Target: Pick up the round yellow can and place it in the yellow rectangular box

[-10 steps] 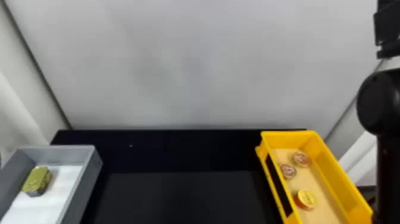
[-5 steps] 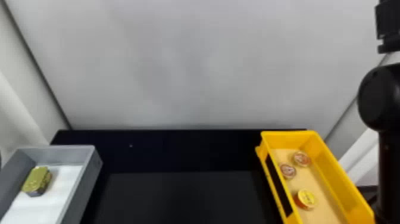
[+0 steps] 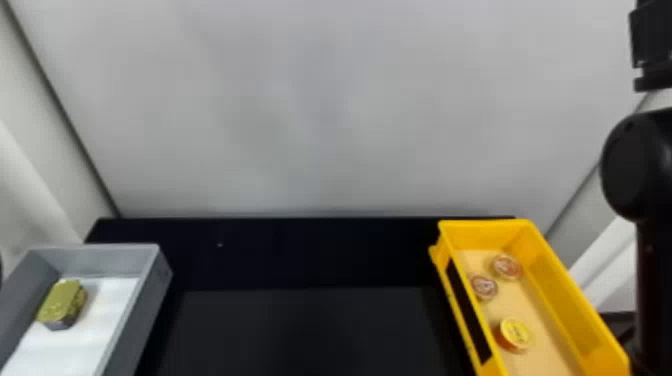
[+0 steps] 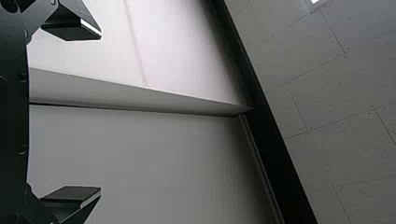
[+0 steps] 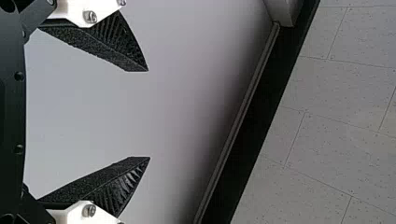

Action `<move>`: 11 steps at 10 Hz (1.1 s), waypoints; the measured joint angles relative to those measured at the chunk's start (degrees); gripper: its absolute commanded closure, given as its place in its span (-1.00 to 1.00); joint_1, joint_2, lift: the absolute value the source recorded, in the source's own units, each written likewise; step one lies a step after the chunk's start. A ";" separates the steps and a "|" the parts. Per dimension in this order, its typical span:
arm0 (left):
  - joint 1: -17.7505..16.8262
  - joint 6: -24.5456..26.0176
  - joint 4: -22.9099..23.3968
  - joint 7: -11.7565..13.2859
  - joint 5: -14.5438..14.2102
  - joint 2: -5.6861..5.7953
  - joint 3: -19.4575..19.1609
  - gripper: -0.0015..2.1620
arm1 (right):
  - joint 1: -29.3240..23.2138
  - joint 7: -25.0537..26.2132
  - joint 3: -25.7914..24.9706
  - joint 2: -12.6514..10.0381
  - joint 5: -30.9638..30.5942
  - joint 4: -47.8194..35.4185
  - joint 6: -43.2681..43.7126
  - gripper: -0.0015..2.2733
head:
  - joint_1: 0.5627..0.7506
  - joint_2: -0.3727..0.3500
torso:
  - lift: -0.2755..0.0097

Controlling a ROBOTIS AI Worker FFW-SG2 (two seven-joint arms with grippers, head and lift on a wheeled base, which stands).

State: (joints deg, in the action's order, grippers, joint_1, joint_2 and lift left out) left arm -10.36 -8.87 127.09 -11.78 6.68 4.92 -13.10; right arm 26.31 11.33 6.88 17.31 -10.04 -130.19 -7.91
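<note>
The round yellow can (image 3: pixel 517 334) lies in the yellow rectangular box (image 3: pixel 575 305), well apart from either gripper's jaws. Beside the box shows the right arm (image 3: pixel 632 165). The right gripper (image 5: pixel 149 114) and left gripper (image 4: pixel 100 112) both have jaws spread wide.

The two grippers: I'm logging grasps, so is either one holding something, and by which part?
Nothing is held: the left gripper and right gripper are both open and empty.
</note>
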 measured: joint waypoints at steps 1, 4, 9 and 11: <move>0.11 0.00 0.00 -0.04 0.00 0.00 -0.02 -0.90 | -0.02 0.20 0.03 0.03 0.00 0.01 0.24 -0.89 | 0.39 -0.19 | 0.93; 0.21 -0.15 0.00 -0.08 0.01 0.08 -0.06 -0.90 | -0.23 1.33 0.39 0.01 0.01 0.36 1.10 -0.89 | 0.39 -0.19 | 0.93; 0.24 -0.26 0.00 -0.08 0.00 0.19 -0.11 -0.90 | -0.51 1.50 0.69 -0.03 0.01 0.73 2.09 -0.89 | 0.39 -0.19 | 0.93; 0.26 -0.25 0.00 -0.16 0.00 0.19 -0.12 -0.90 | -0.59 1.33 0.66 -0.01 0.01 0.92 2.61 -0.89 | 0.39 -0.19 | 0.93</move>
State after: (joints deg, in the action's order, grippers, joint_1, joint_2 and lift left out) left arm -10.11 -9.12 127.09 -11.95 6.68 5.10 -13.21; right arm 25.72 12.65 7.54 17.30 -10.02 -129.27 -5.30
